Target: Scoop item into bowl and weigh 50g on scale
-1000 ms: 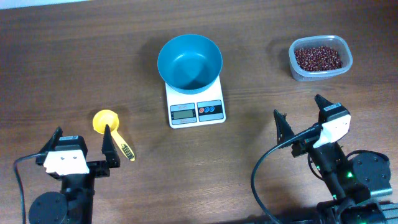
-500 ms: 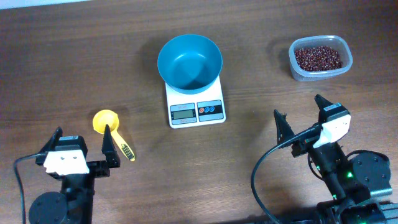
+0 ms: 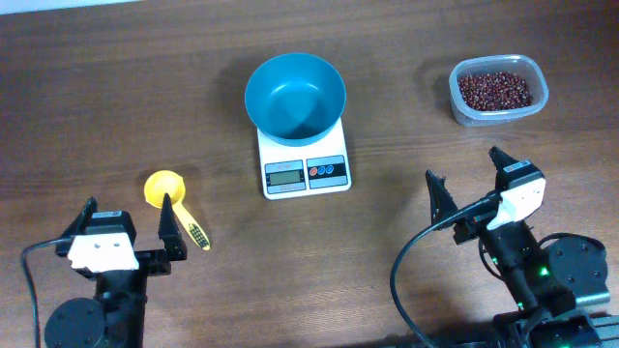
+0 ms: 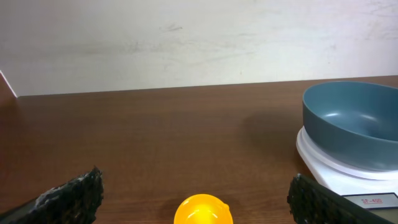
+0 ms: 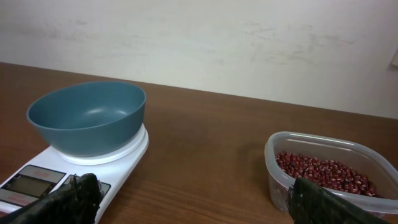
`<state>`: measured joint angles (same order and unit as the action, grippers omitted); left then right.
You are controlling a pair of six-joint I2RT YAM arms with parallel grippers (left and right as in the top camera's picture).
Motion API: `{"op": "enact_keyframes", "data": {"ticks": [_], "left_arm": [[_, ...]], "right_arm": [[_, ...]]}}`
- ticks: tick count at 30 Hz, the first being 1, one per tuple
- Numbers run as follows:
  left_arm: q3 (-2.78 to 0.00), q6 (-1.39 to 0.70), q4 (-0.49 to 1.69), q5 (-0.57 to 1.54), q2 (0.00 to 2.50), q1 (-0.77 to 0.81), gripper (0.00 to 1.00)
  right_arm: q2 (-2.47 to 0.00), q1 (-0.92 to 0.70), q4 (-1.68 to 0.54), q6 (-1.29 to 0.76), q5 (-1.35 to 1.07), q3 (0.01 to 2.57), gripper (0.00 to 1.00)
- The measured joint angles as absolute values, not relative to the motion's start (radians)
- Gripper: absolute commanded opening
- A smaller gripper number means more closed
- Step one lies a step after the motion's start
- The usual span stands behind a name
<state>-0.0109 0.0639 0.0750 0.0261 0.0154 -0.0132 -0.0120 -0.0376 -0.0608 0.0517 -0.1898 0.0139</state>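
Note:
The teal-blue bowl (image 3: 295,95) stands empty on the white scale (image 3: 305,171) at the table's middle; both also show in the left wrist view (image 4: 354,124) and the right wrist view (image 5: 87,118). The red-brown beans (image 3: 494,90) lie in a clear tub (image 3: 499,114) at the back right, also in the right wrist view (image 5: 326,176). A yellow scoop (image 3: 170,198) lies at the left. My left gripper (image 3: 129,220) is open and empty, just short of the scoop (image 4: 202,210). My right gripper (image 3: 470,180) is open and empty, between scale and tub.
The brown wooden table (image 3: 116,87) runs back to a pale wall (image 4: 186,43). The scale's display and red and blue buttons (image 3: 327,170) face the front edge.

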Motion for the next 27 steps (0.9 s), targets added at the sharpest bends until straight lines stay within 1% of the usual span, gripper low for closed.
{"op": "enact_keyframes", "data": {"ticks": [3,5,8,9,10,11,17,21,23,24,27], "left_arm": [[-0.011,0.064,0.063,0.027,0.015,-0.013,0.99],[-0.009,0.064,-0.017,0.027,0.015,-0.013,0.99],[-0.009,0.064,-0.251,0.027,0.015,-0.013,0.99],[-0.012,0.064,-0.395,0.026,0.01,-0.013,0.99],[-0.009,0.064,-0.423,0.027,0.013,-0.013,0.99],[-0.01,0.064,-0.525,0.026,0.014,-0.013,0.99],[-0.01,0.064,-0.786,0.027,0.01,-0.013,0.99],[-0.048,0.064,-0.787,0.018,0.01,-0.013,0.99],[-0.106,0.064,-0.764,-0.03,0.013,-0.013,0.99],[-0.181,0.064,-0.765,-0.078,0.037,-0.013,0.99],[-0.311,0.064,-0.771,-0.117,0.124,-0.013,0.99]], "right_arm": [[-0.012,-0.038,-0.061,0.052,-0.19,0.014,0.99],[-0.012,-0.038,-0.06,0.052,-0.19,0.014,0.99],[-0.012,-0.038,-0.06,0.052,-0.19,0.014,0.99],[-0.012,-0.038,-0.06,0.053,-0.19,0.014,0.99],[-0.012,-0.038,-0.06,0.053,-0.19,0.014,0.99],[-0.012,-0.038,-0.06,0.052,-0.19,0.014,0.99],[-0.012,-0.038,-0.06,0.051,-0.19,0.014,0.99],[-0.012,-0.038,-0.06,0.051,-0.19,0.014,0.99],[-0.012,-0.038,-0.06,0.052,-0.19,0.014,0.99],[-0.012,-0.038,-0.06,0.052,-0.19,0.014,0.99],[-0.012,-0.038,-0.06,0.052,-0.19,0.014,0.99]]}}
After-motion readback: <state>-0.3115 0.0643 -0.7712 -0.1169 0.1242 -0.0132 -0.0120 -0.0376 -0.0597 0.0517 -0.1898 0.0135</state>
